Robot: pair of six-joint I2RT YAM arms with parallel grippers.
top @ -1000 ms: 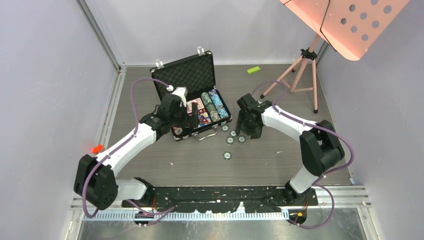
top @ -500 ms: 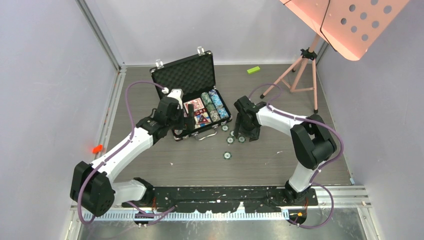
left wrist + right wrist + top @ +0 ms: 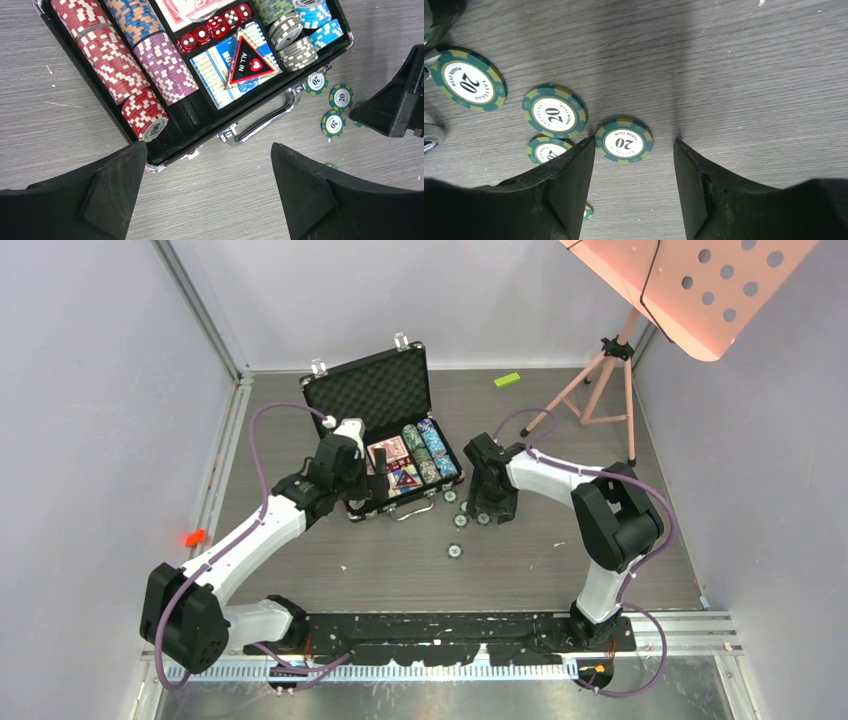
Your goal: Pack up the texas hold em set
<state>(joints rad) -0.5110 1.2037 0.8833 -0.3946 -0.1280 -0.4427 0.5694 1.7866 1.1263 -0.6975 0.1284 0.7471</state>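
Note:
The open black briefcase [image 3: 372, 390] lies at centre left, with rows of striped chips [image 3: 120, 65], red dice [image 3: 216, 27], a red-backed card deck [image 3: 182, 10] and an "ALL IN" triangle [image 3: 250, 62] inside. My left gripper [image 3: 372, 483] [image 3: 207, 149] hangs open over the case's front edge, beside the silver handle [image 3: 265, 122]. Several green "20" chips [image 3: 461, 521] lie loose on the table to the right of the case. My right gripper [image 3: 485, 508] [image 3: 634, 141] stands open low over them. One chip [image 3: 624, 140] lies at its fingertips, close to the left finger [image 3: 574, 175].
A small green block [image 3: 507, 380] lies at the back. A pink tripod stand [image 3: 600, 380] with a perforated pink panel [image 3: 690, 280] stands at the back right. One lone green chip [image 3: 454, 552] lies nearer the front. An orange tab [image 3: 194, 537] sits at the left wall.
My right gripper has lowered toward the loose chips and its elbow has swung left. The left gripper shifted slightly left over the case's front edge.

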